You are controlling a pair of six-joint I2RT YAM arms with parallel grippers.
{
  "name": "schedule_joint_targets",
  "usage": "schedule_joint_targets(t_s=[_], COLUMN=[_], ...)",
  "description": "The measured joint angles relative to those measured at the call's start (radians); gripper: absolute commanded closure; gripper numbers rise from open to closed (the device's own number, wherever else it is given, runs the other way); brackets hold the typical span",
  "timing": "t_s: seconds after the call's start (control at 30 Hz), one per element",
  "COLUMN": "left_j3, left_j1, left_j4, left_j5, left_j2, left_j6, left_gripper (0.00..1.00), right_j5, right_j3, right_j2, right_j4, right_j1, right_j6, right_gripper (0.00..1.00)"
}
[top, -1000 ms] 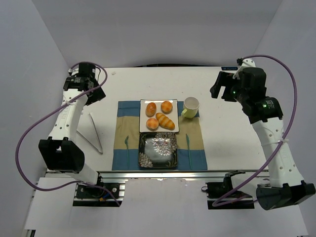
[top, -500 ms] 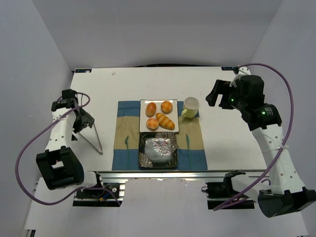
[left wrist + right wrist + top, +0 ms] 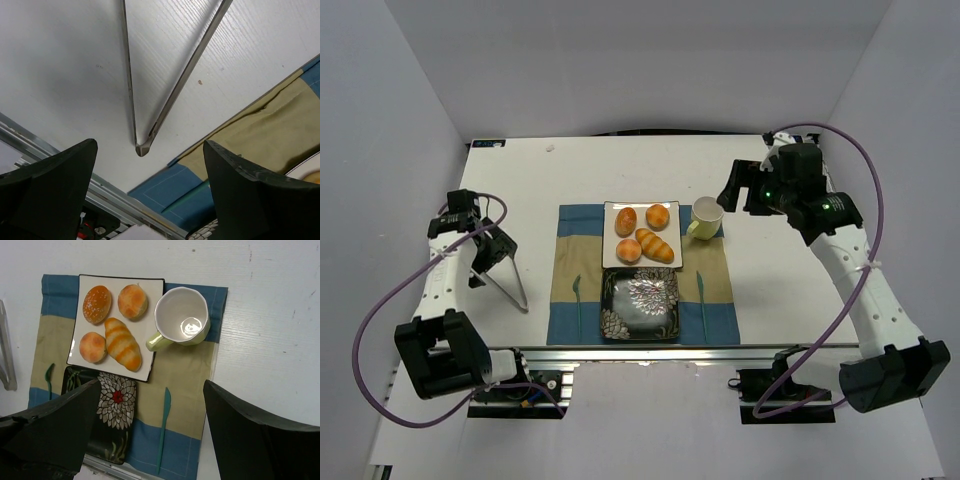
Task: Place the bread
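The bread [image 3: 626, 220] is a small smooth oval roll on the back left of a white square plate [image 3: 642, 262]. It shares the plate with two rounder buns and a ridged roll. It also shows in the right wrist view [image 3: 97, 297]. My right gripper [image 3: 738, 190] is open and empty, high up to the right of the plate and just right of the cup; in its own view [image 3: 151, 385] the plate lies below it. My left gripper [image 3: 488, 252] is open and empty, over metal tongs [image 3: 170, 90] left of the placemat.
A black floral plate [image 3: 640, 318] sits in front of the white plate on a blue and tan placemat [image 3: 715, 290]. A pale green cup [image 3: 707, 213] stands right of the white plate. A teal knife [image 3: 163, 430] and a teal fork [image 3: 576, 295] lie on the mat.
My left gripper has swung from the back left forward to over the tongs. My right gripper has moved left toward the cup. The breads have not moved.
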Motion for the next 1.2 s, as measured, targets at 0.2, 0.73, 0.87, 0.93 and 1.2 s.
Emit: schedule_joint_targets(t_s=[0.2, 0.73, 0.87, 0.93, 1.2], left_j3=[-0.002, -0.082, -0.104, -0.108, -0.139], left_j1=[0.000, 0.002, 0.002, 0.003, 0.021], left_j4=[0.000, 0.027, 0.042, 0.050, 0.075], left_j5=[0.000, -0.003, 0.012, 0.016, 0.018], left_j2=[-0.034, -0.084, -0.082, -0.079, -0.043], left_j6=[-0.004, 0.026, 0.032, 0.035, 0.074], left_gripper=[0.02, 0.02, 0.02, 0.02, 0.02], right_j5=[0.000, 0.025, 0.045, 0.052, 0.055], right_j3=[0.026, 0.064, 0.038, 0.027, -0.035], right_j2=[0.038, 0.074, 0.039, 0.019, -0.024], right_j4=[-0.002, 0.001, 0.017, 0.018, 0.039], right_j1=[0.050, 0.110, 0.110, 0.110, 0.110], right_j6=[0.000, -0.001, -0.003, -0.003, 0.003], right_gripper=[0.11, 0.11, 0.11, 0.11, 0.11])
